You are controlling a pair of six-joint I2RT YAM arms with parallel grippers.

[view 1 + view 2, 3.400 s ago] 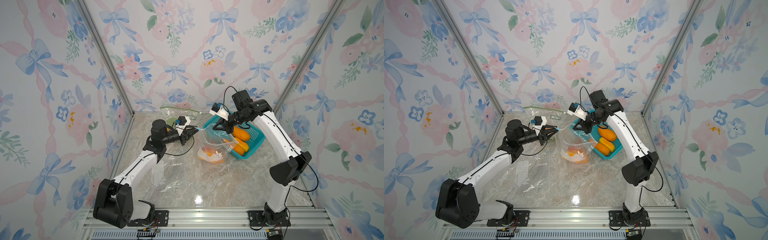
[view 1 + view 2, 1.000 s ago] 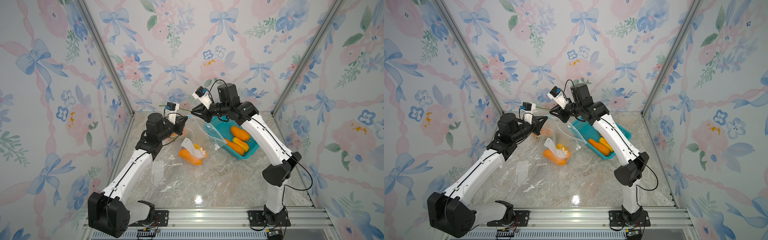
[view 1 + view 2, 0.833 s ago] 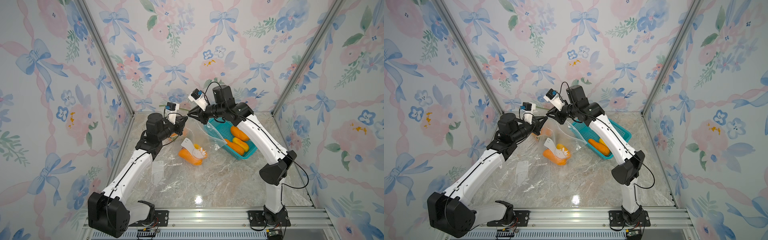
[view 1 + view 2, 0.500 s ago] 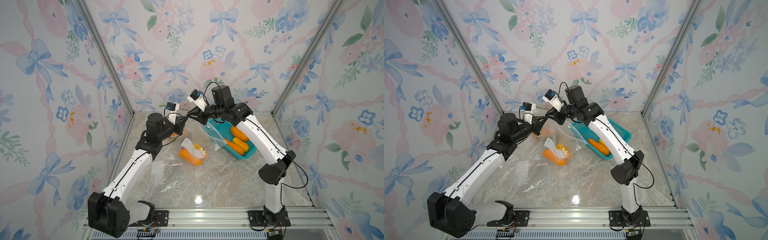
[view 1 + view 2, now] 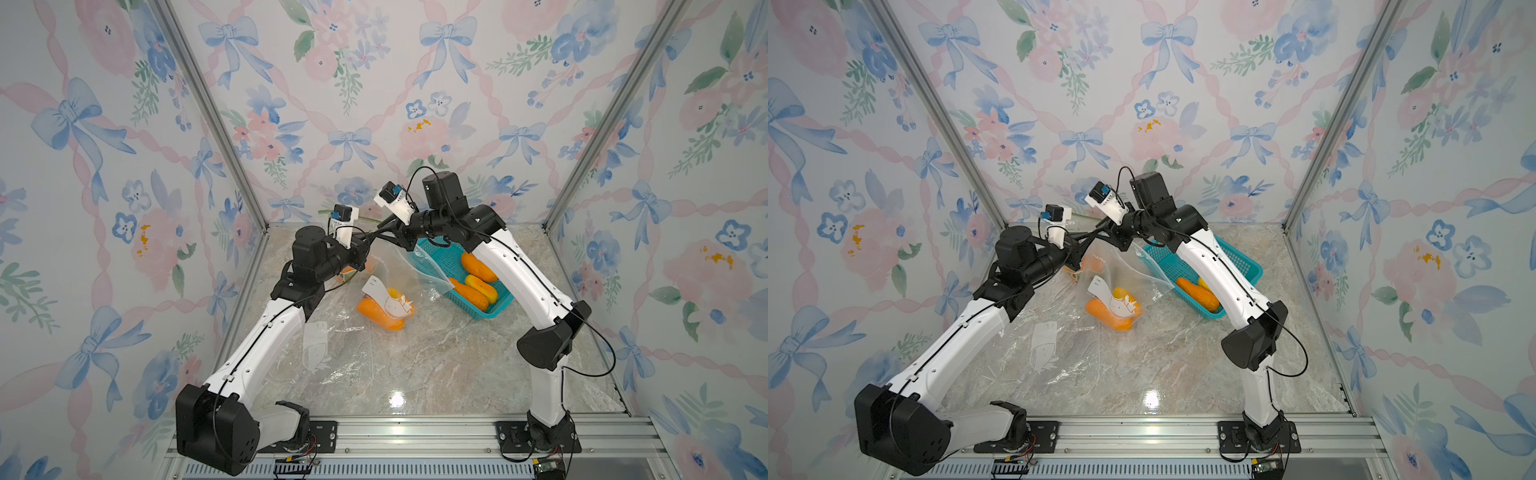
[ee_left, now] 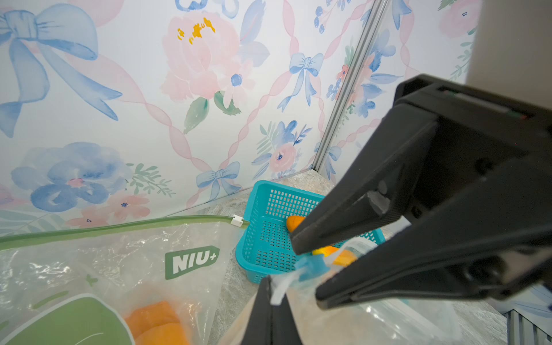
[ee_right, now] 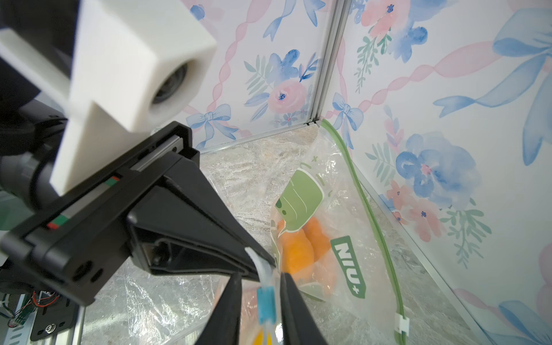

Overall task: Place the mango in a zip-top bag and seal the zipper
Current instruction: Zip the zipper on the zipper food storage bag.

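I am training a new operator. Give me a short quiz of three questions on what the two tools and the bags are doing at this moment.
1. True or false: the left tool is shut on the edge of the clear zip-top bag.
2. The blue slider sits between the jaws of: A) the left tool, B) the right tool, C) neither.
3. Which word is printed on the bag with the green zipper?

Key: 1 true; 2 B; 3 NIU+.
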